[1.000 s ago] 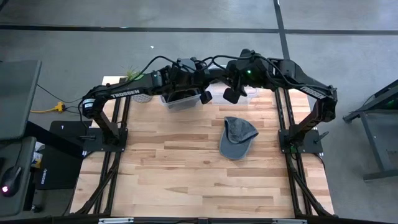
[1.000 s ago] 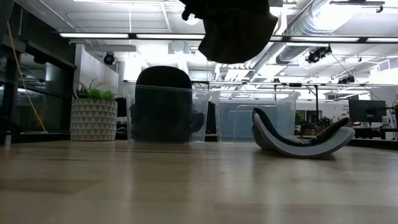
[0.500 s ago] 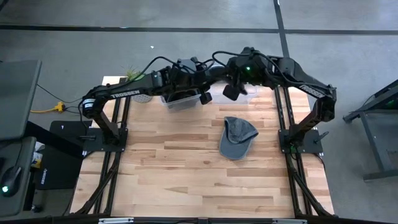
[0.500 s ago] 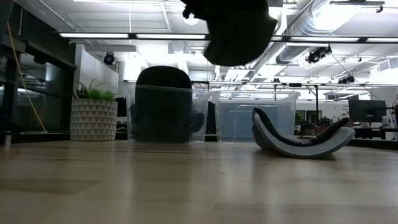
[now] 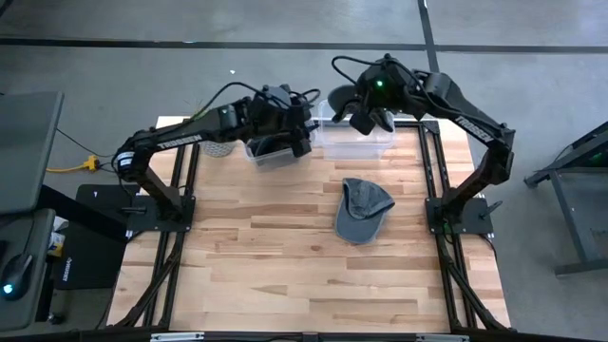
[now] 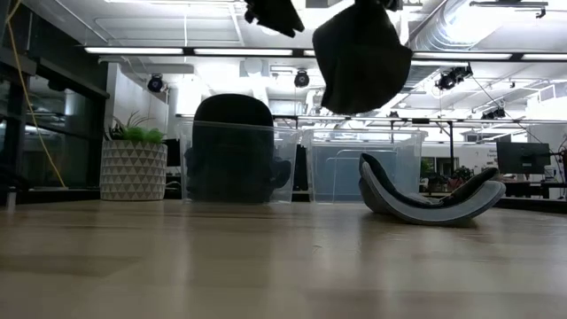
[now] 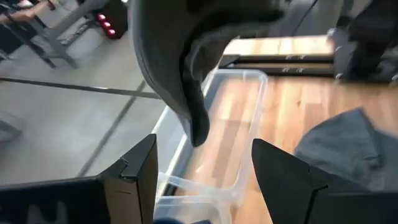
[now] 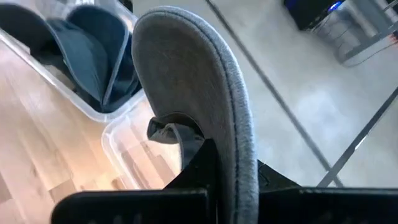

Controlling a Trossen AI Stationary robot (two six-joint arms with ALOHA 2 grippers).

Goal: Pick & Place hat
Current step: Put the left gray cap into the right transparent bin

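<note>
A dark grey hat (image 6: 359, 58) hangs high above the table's far side, with my right gripper (image 5: 366, 116) shut on it. In the high view the hat (image 5: 338, 101) shows over the far rim of an empty clear bin (image 5: 359, 141). My left gripper (image 7: 205, 174) stands open just left of the hat, over a second clear bin (image 5: 271, 150) that holds dark hats. Its fingers are apart from the hanging hat (image 7: 180, 56). A lighter grey hat (image 5: 362, 210) lies on the table, crown down. My right gripper pinches the hat between its two fingers where the stiff brim (image 8: 224, 149) meets the crown. The fingers slant down from the table's right side. The brim (image 8: 199, 81) stands on edge ahead of the fingers, and the hat hangs below them, clear of bins and table.
The two bins stand side by side along the far edge. A potted plant (image 6: 133, 168) stands at the far left corner. The wooden tabletop (image 5: 285, 266) shows bare toward the near edge.
My left gripper has opened, let go of the dark hat and drawn back a little toward the table's left. My right gripper, still shut on the hat, has swung it toward the far right. The hat now hangs from the right gripper alone.
</note>
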